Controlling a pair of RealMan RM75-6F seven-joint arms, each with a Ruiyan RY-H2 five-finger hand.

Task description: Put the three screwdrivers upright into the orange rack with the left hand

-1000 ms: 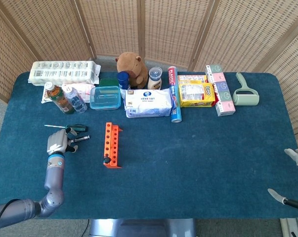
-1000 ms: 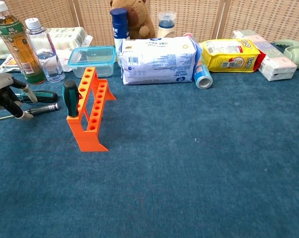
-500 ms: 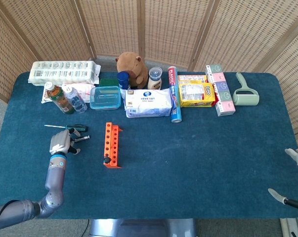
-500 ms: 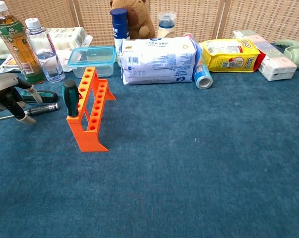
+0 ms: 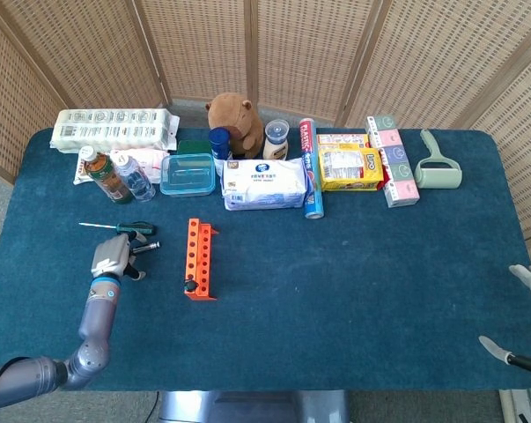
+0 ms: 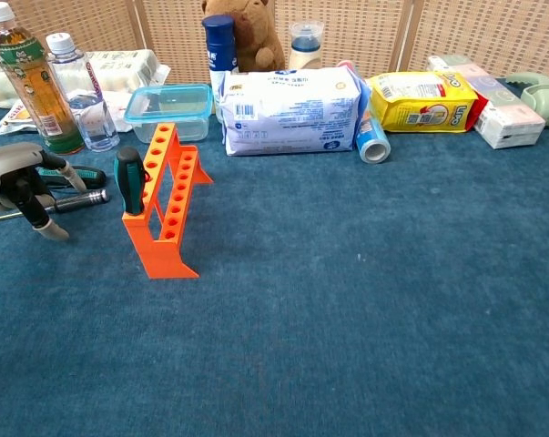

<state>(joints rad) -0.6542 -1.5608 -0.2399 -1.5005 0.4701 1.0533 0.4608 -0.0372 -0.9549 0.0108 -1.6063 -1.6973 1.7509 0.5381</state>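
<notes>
The orange rack (image 5: 199, 258) (image 6: 167, 202) lies left of the table's centre, with one green-handled screwdriver (image 6: 128, 180) (image 5: 190, 285) upright in its near end. Two more screwdrivers lie flat to its left: a green-handled one (image 5: 135, 229) (image 6: 85, 174) and, nearer, a black-and-silver one (image 5: 147, 248) (image 6: 85, 198). My left hand (image 5: 110, 257) (image 6: 17, 181) hovers over the nearer one's shaft, fingers (image 6: 52, 228) spread and pointing down, holding nothing. My right hand (image 5: 522, 319) shows at the far right edge of the head view, fingers apart and empty.
Along the back stand two bottles (image 6: 45, 84), a clear lidded box (image 6: 169, 109), a wipes pack (image 6: 292, 111), a blue can (image 6: 373, 138), a yellow packet (image 6: 421, 100), a plush toy (image 5: 237, 122) and a lint roller (image 5: 438, 167). Blue cloth (image 6: 365, 300) covers the table.
My left hand has drifted slightly nearer and toward the rack, with its fingers dropping lower toward the cloth. The screwdrivers and the rack have not moved.
</notes>
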